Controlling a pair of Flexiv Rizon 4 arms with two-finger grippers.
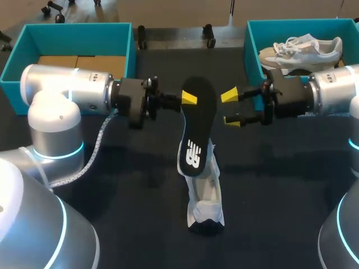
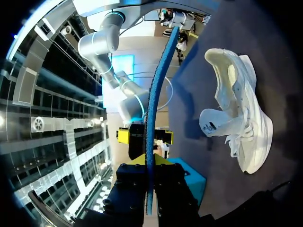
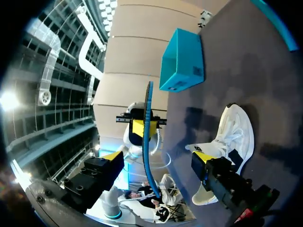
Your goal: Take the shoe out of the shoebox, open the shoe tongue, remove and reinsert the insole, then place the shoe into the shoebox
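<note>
Centrally, the black insole (image 1: pixel 197 112) was held up off the dark surface (image 1: pixel 129 168), its broad end far and its narrower, printed end near. The left pincer (image 1: pixel 188 100) came in from the left and pinched the insole at its left edge, toward the broad end; one yellow tip showed on the top face, the other was hidden behind it. In the left wrist view the insole ran edge-on, a thin blue line clamped between the two dark fingers.

The right pincer (image 1: pixel 231 107) came in from the right and hung just beside the insole's right edge with its fingers spread wide, touching nothing. In the right wrist view the insole stood edge-on ahead of that spread gap, apart from both yellow tips.

The white shoe (image 1: pixel 205 196) lay on the surface near the middle, nearer than both pincers, with its opening turned toward the insole and its laces loose. In the head view the insole's near end overlapped the shoe's far end; whether they touched could not be told.

At the far right corner stood the teal right shoebox (image 1: pixel 252 45), and a second shoe (image 1: pixel 303 47), pale with white laces, lay inside it on its side. At the far left corner stood the teal left shoebox (image 1: pixel 73 31), well apart from the shoe, with brown cardboard (image 1: pixel 78 60) on its floor.
</note>
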